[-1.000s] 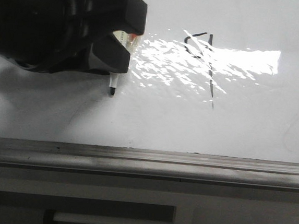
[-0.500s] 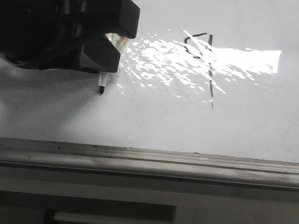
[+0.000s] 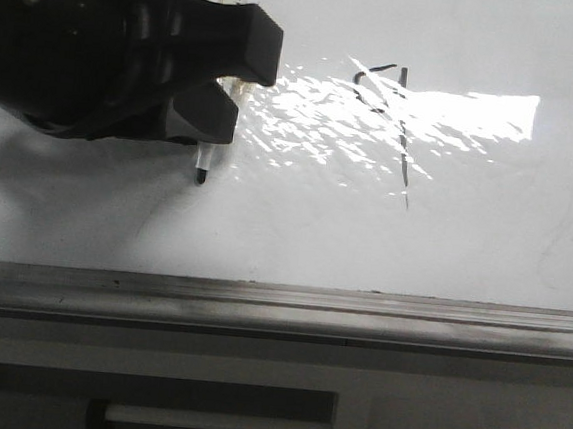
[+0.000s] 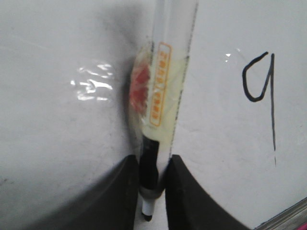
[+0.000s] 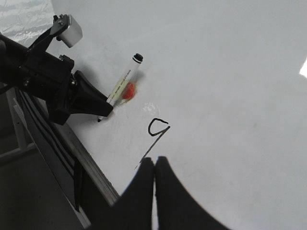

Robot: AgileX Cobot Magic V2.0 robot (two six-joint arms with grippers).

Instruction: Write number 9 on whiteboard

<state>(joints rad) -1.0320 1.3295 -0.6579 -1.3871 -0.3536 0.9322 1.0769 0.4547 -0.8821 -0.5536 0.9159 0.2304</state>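
Beside the left tool (image 3: 214, 98) gripping a marker (image 4: 160, 110), wrist views reveal the number 9 (image 4: 261, 91).

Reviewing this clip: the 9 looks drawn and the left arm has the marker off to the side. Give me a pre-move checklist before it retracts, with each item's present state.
1. The number 9 complete, loop plus tail: ok.
2. The marker clamped in the left gripper: ok.
3. Marker tip lifted off the whiteboard: cannot tell; its shadow sits close.
4. Marker tip away from the 9, no smear risk: ok, it is to the left of the strokes in the front view.
5. Right gripper shut and empty: ok.
6. Right gripper off the 9's tail: cannot tell; the fingertips overlap its end.
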